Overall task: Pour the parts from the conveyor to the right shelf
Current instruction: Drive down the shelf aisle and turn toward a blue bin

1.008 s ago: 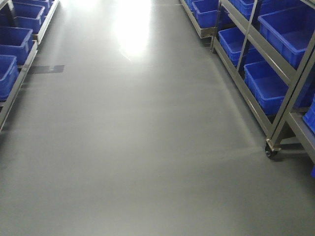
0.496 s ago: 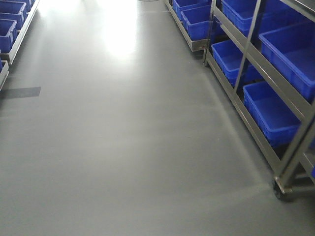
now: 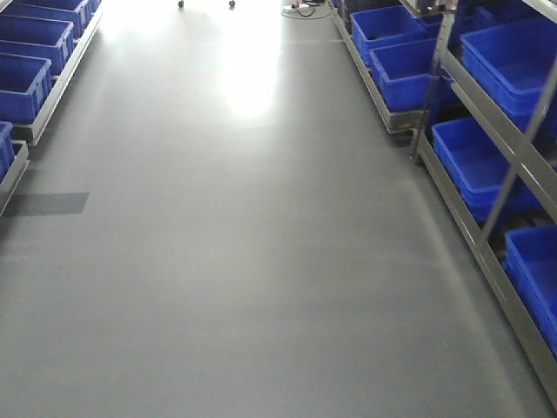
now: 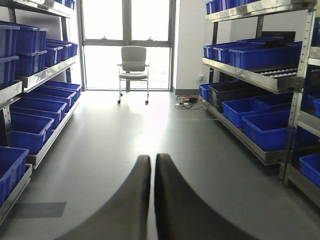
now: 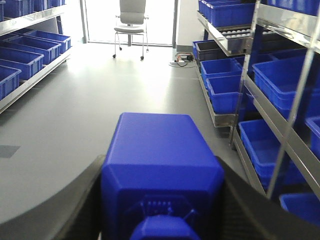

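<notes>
Right tool: 2 dark fingers pinching the part, 1 on each side face. The part is a bright-blue block that fills the lower middle of the right wrist view. Its notched knob sits on the face nearest the camera. The part is in the aisle beside the right shelf, level with the shelf's near bays and not over any bin.

Left tool: fingers pressed together with only a thin seam between them, nothing in it. It points down the aisle, with the right shelf off to its right.

Right shelf: steel uprights and sloped rails, with deep-blue bins on at least 3 tiers. The bins I can see into look empty. There are grey roller rails on the middle tier toward the far end, and 1 black bin on the tier below them.

The floor is smooth grey and runs along the shelf's open face. There is strong glare on it opposite the shelf's far end. A dark rectangular patch sits on the floor across the aisle from the shelf.

A left rack of the same build, also holding blue bins, stands across the aisle parallel to the right shelf.

An office chair stands past the shelf's far end, in front of a bright window. Some cables lie on the floor just off the shelf's far corner.
</notes>
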Controlling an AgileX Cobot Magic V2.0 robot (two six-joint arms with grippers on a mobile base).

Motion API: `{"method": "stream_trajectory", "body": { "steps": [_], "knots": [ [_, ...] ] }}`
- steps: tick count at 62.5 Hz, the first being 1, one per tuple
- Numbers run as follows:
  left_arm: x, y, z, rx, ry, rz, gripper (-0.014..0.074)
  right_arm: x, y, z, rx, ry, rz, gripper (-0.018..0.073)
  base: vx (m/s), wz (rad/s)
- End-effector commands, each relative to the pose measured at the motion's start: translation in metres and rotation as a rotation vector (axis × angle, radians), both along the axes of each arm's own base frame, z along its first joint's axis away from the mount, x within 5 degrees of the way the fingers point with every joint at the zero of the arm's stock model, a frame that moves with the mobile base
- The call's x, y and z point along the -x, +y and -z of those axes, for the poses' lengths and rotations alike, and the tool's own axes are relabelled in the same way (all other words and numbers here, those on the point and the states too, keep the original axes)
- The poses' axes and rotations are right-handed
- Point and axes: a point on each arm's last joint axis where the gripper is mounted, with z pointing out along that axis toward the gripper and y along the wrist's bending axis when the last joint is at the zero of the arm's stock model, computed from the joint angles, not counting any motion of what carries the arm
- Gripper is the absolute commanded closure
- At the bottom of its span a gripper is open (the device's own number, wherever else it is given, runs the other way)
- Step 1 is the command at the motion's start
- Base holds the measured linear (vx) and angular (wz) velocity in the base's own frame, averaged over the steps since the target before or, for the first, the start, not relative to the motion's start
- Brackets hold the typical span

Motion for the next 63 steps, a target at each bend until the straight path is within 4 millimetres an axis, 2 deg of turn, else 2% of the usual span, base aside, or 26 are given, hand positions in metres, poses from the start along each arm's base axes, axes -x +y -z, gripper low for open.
{"method": "stream_trajectory", "body": {
  "steps": [1,63],
  "knots": [
    [0.0000,-0.0003,0.0030,0.010,-0.054,0.003,0.0603,-0.0003,0.0004,-0.0166,0.011,-0.104,-0.004,0.0568,0.78,0.15],
    [0.0000,-0.0003,0.0030,0.010,-0.054,0.003,0.0603,-0.0003,0.0004,-0.0166,0.011,-0.103,-0.004,0.0568,0.69,0.15]
  ]
}}
